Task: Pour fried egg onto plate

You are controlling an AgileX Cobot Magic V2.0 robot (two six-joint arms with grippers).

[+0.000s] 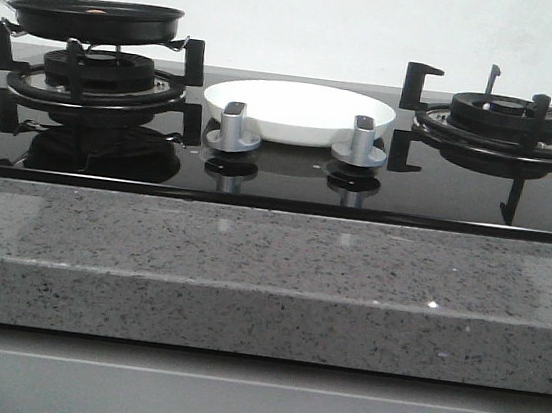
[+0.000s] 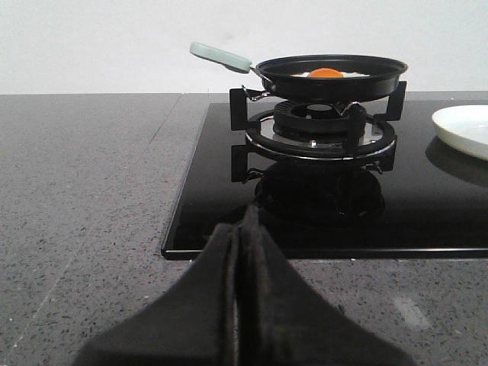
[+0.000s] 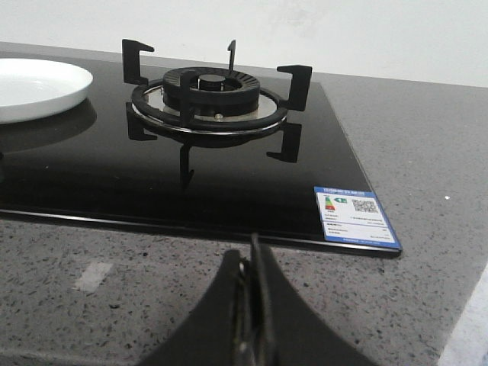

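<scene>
White wall stood behind a speckled grey stone counter with a glossy black glass hob set into it, and on that hob everything I needed was laid out in a row. On my left burner sat the black pan, level on its grate, with the fried egg lying flat inside, orange yolk up, and the pale green handle sticking out away from the plate, toward the far left. The plate rested on the glass between the two burners, just behind the two silver knobs, bare and near the pan but not touching it. My left gripper hung over the counter edge in front of the pan, its fingers pressed together with nothing between them, well apart from the handle. My right gripper was likewise clenched on nothing, facing the bare right burner. As I judged it, the step in hand was the reach for the handle, and doing it well meant spreading the left fingers first, coming in from the handle's free end, and clamping the green part squarely so the pan would not roll in my grip. I reckoned I should lift it clear of the grate prongs before swinging toward the plate, hold the pan rim low over the plate's middle, and tip slowly, since a thin egg could slide out all at once.
</scene>
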